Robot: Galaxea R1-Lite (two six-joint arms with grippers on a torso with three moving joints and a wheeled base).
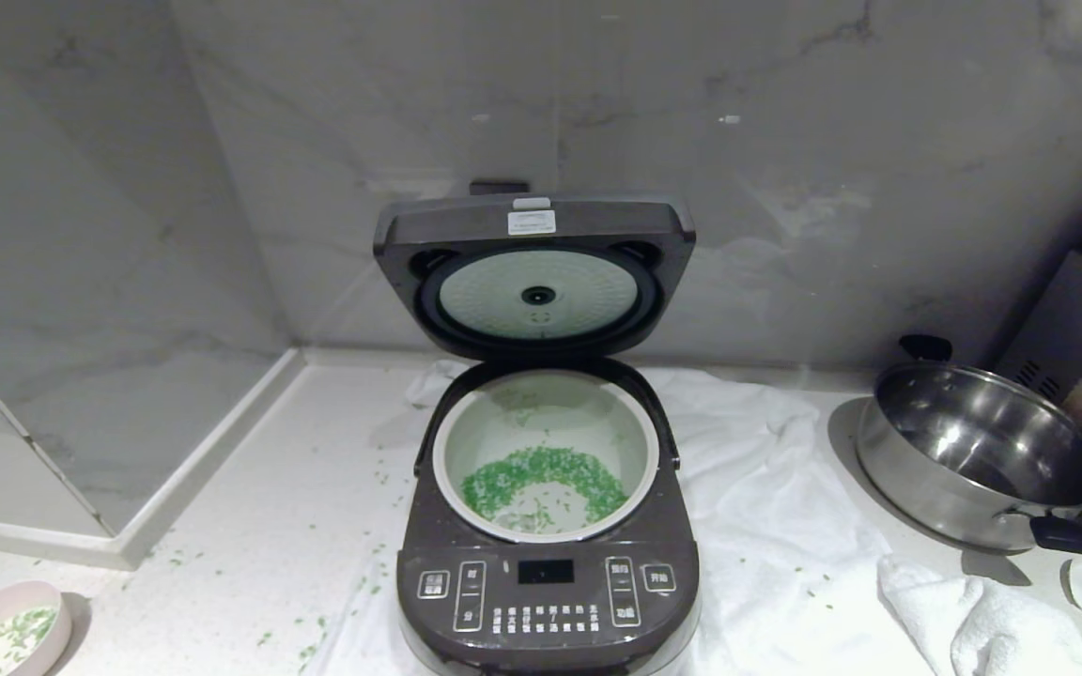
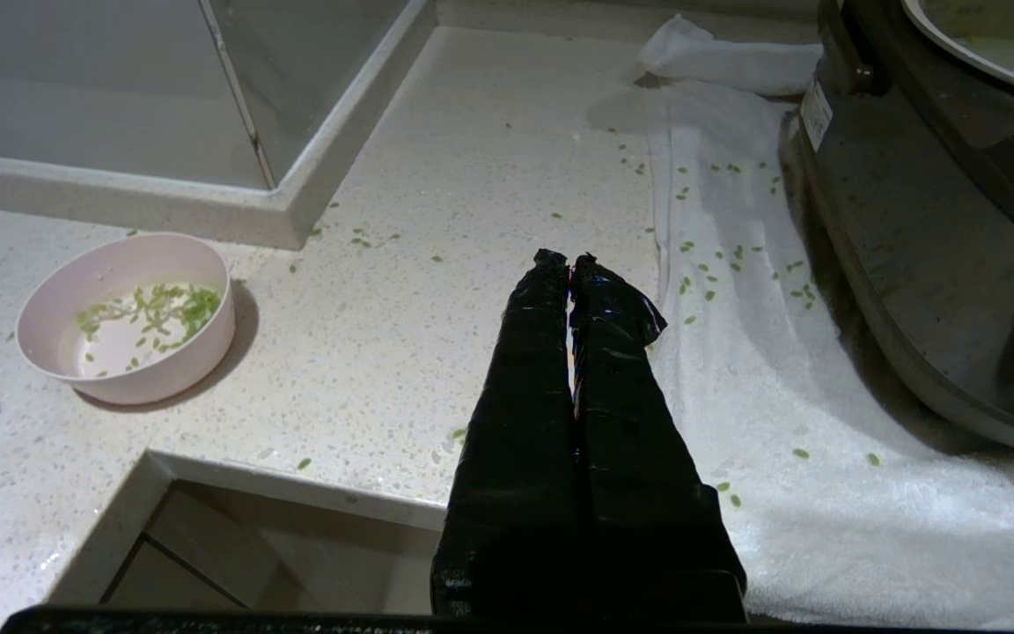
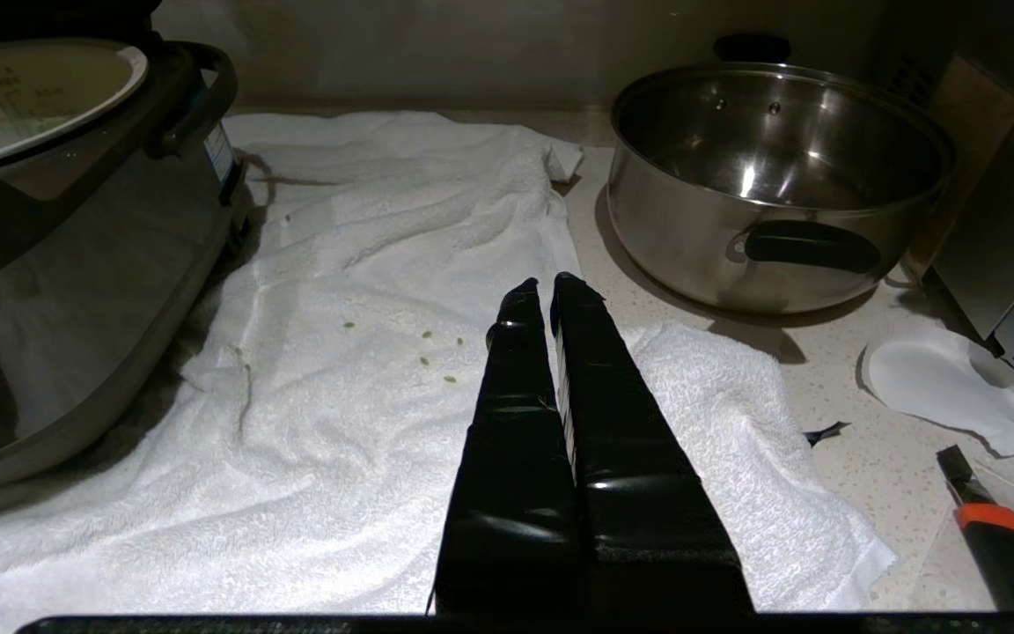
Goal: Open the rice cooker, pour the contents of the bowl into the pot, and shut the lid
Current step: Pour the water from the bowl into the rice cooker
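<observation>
Now you are at the closing step: the lid (image 1: pixel 534 272) stands upright over the rice cooker (image 1: pixel 546 573), green contents (image 1: pixel 541 474) lie in the pot (image 1: pixel 640 441), the bowl (image 2: pixel 126 317) sits well left, and both the left gripper (image 2: pixel 569 262) and right gripper (image 3: pixel 549 286), pinched shut and empty, must reach up.

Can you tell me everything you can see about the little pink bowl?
The bowl is small and round, pale pink outside, white inside, smooth like plastic. It stands upright on the speckled counter, left of the rice cooker and off the white towel. Dozens of green grains are left in it, with more scattered on the counter around. Nothing touches it but the counter.
</observation>
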